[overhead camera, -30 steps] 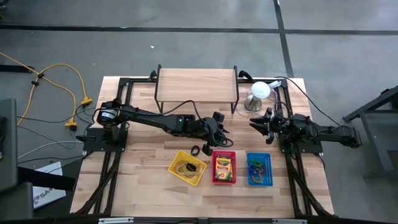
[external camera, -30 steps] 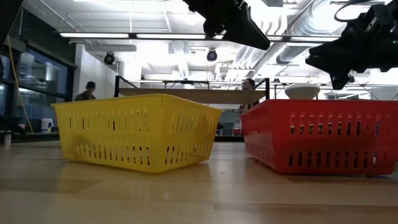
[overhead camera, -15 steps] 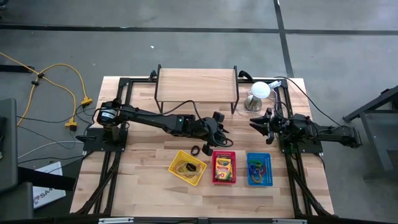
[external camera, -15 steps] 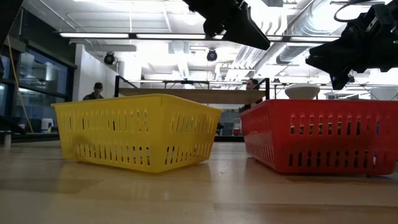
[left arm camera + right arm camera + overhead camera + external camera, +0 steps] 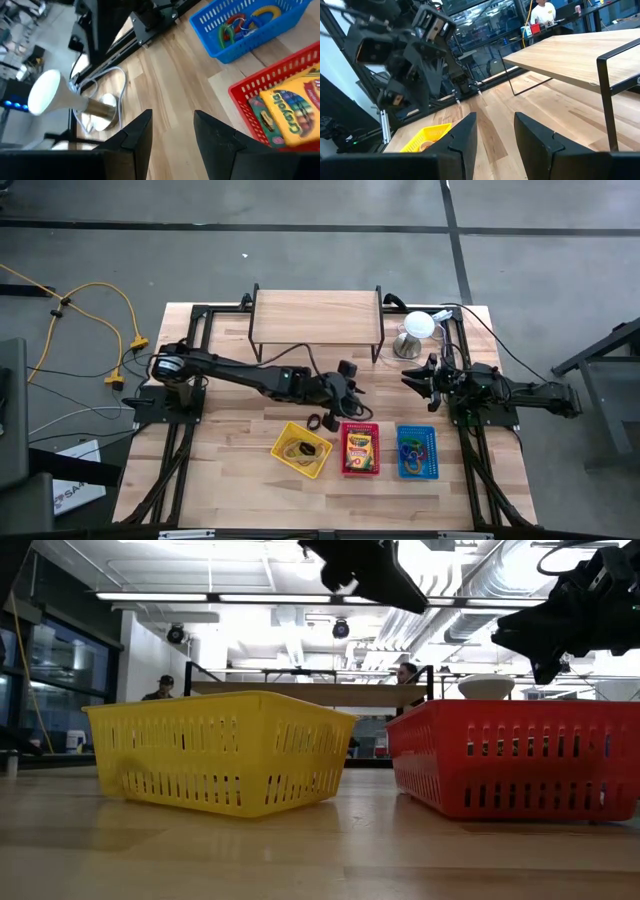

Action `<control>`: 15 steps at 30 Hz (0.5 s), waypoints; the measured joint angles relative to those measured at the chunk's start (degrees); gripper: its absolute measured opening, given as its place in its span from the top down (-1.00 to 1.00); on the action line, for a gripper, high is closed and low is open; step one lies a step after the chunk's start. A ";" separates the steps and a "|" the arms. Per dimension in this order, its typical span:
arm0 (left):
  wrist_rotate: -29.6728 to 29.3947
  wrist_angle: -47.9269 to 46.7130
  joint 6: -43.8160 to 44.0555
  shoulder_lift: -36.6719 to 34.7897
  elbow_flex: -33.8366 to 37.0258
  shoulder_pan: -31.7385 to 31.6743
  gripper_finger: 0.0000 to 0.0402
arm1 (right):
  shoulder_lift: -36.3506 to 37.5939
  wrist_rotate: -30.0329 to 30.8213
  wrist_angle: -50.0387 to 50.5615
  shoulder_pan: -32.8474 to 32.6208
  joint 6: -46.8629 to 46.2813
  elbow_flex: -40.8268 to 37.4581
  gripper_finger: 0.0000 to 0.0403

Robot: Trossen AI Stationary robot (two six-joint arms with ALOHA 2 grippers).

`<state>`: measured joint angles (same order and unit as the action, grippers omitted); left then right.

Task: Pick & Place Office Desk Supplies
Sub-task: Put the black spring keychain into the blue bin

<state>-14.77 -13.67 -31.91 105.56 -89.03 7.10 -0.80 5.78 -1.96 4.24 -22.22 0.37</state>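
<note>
Your left gripper (image 5: 352, 392) hovers above the desk (image 5: 230, 450), just behind the red basket (image 5: 360, 448), fingers (image 5: 135, 135) parted with nothing between them. A dark loop (image 5: 315, 422) lies on the desk right beside it, between the yellow basket (image 5: 301, 450) and the red one. The crayon box (image 5: 359, 447) lies flat in the red basket, long axis running front to back. Rubber bands (image 5: 298, 447) sit in the yellow basket, coloured rings (image 5: 411, 452) in the blue basket (image 5: 416, 452). A white dome lamp (image 5: 414, 332) and a raised wooden shelf (image 5: 316, 315) stand behind. Your right gripper (image 5: 418, 376) waits near the lamp, fingers (image 5: 462, 135) apart, empty. A person (image 5: 543, 11) shows beyond.
</note>
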 joint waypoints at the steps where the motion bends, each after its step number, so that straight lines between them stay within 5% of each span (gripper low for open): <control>1: 0.12 -1.01 0.68 -0.62 0.00 -0.03 0.32 | 0.00 0.00 0.00 -0.01 0.00 -0.01 0.41; 15: 12.89 -13.99 10.85 -8.38 0.98 -5.35 0.32 | 0.00 0.00 0.00 0.02 0.00 -0.03 0.41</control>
<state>-1.88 -27.66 -21.06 97.18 -88.06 1.75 -0.80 5.78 -1.96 4.25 -22.22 0.34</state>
